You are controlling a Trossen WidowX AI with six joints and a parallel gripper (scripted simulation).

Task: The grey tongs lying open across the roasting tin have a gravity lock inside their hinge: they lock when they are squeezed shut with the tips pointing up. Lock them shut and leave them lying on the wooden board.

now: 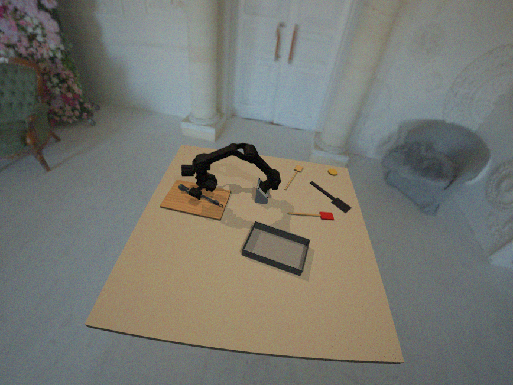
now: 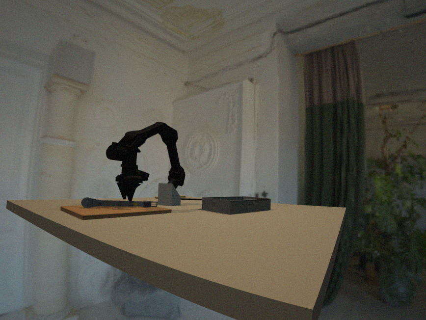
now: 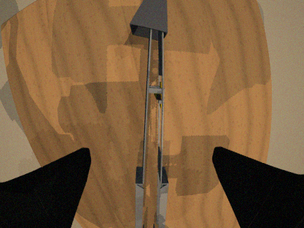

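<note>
The grey tongs (image 1: 183, 189) (image 2: 103, 203) (image 3: 150, 17) lie flat on the wooden board (image 1: 176, 202) (image 2: 113, 214) (image 3: 196, 105). Their two arms run close together with a narrow gap, and the hinge end is at the top of the wrist view. The lock inside the hinge is hidden. My gripper (image 1: 198, 197) (image 2: 126, 199) (image 3: 153, 156) is open and points down close over the tongs. Its fingers stand wide apart, one on each side of the arms, touching neither. The roasting tin (image 1: 269, 261) (image 2: 224, 205) holds nothing.
A red-bladed spatula (image 1: 326, 215), a dark spatula (image 1: 341, 205), a small wooden-handled spatula (image 1: 298, 168) and a yellow disc (image 1: 332, 171) lie right of the arm's grey base (image 1: 261, 196) (image 2: 167, 194) in the top view. The base stands near the board.
</note>
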